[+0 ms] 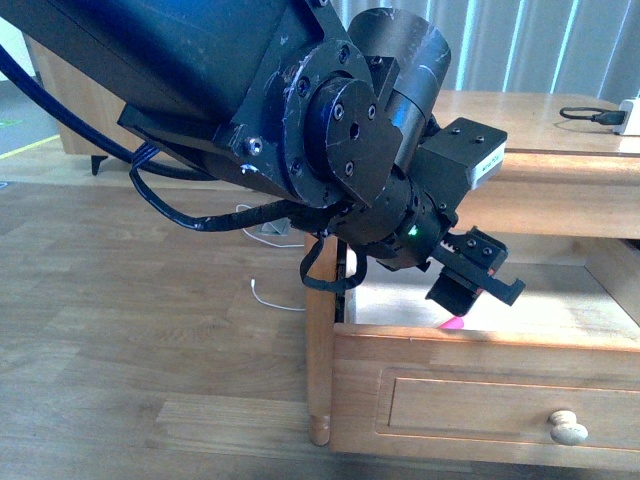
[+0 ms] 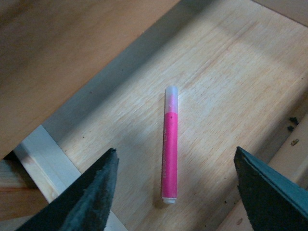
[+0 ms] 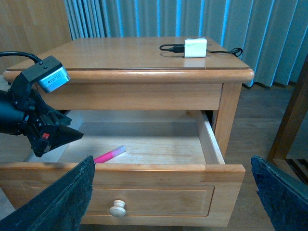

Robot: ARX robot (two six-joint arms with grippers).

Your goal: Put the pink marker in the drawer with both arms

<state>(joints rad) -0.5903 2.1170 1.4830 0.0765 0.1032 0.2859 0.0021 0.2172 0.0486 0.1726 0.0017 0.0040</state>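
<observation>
Left wrist view looks down between the fingers [image 2: 96, 197] of the left end effector [image 2: 175, 151], which stand wide apart and hold nothing. Between them, touching neither, the pink marker [image 2: 170, 144] lies flat on the pale floor of the drawer [image 2: 231, 77].

Front view has the left arm [image 1: 250, 90] filling the left of the frame and reaching down over the open drawer. Only a sliver of pink shows behind the drawer front, toward the drawer's left end.

Right wrist view shows the marker lying near the front panel, with the left end effector hovering just above and beside it. The right end effector [image 3: 172, 161] is likewise released, its fingers spread and empty. It sits out in front of the drawer, apart from the round knob [image 3: 117, 209]. Further right, a white charger [image 3: 195, 47] rests on top of the cabinet [image 3: 144, 74], with a black plug and cable right up against it.

Judged from this, the marker is already placed and let go, so the step in hand is the end of the release. The next move calls for the left arm to lift clear of the drawer without brushing the marker. The drawer stands pulled well out, so it probably needs pushing shut. That would suit the right arm, pressing on the front panel or knob once the left fingers are clear of the opening.
</observation>
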